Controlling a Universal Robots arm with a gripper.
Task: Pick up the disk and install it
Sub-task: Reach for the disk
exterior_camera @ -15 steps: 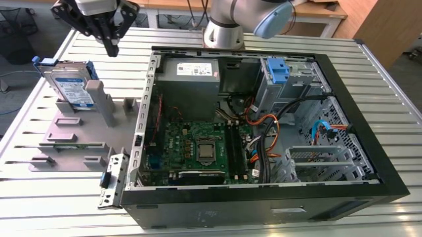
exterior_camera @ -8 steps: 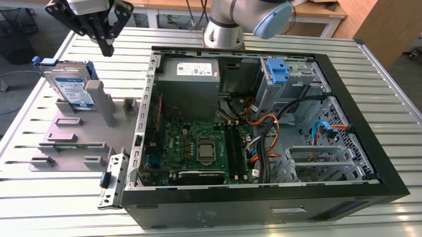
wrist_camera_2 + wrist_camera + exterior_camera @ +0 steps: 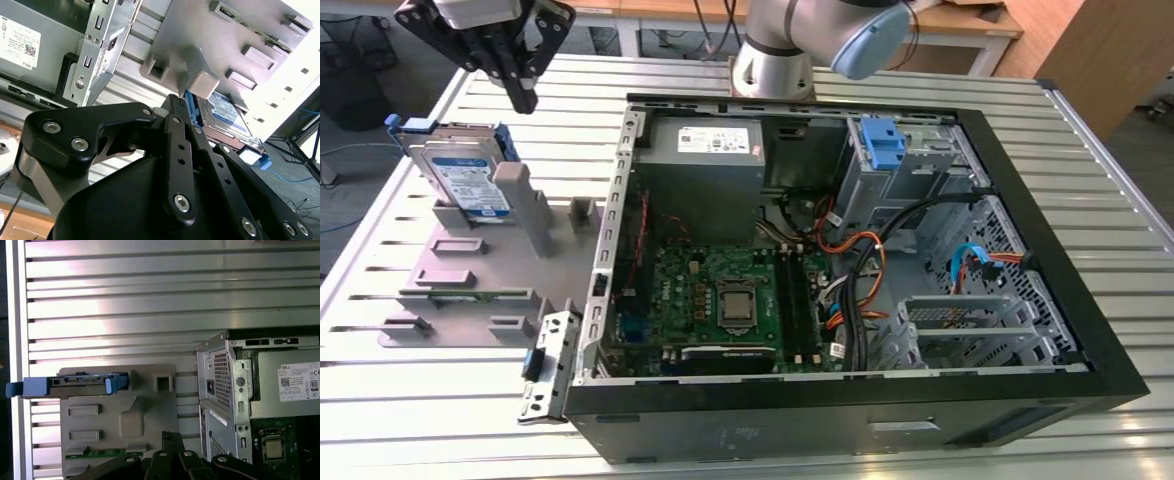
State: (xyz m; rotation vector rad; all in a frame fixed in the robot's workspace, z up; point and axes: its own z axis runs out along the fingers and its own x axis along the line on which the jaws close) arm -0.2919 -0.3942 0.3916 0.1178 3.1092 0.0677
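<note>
Fingers of the black robot gripper [image 3: 523,98] look pressed together into one tip. They hold nothing and touch nothing, and the tip points down. In both wrist views the gripper [image 3: 175,101] [image 3: 170,436] shows the same closed tip.

Lower than the gripper and off to one side, well apart from the tip, is the flat silver metal disk with a white-and-blue label and blue plastic side rails [image 3: 464,180]. The disk stands on its short end in a slot of the pale grey plastic holder tray [image 3: 460,270]. Its long side runs up and down, and its label faces the gripper's side, as the second wrist view shows [image 3: 227,112]. In the first wrist view the disk [image 3: 75,385] is a thin strip with a blue rail at each end.

On the gripper's other side lies the open black computer case [image 3: 1107,370]. Holder and case rest on the ribbed silver metal table [image 3: 400,400].
</note>
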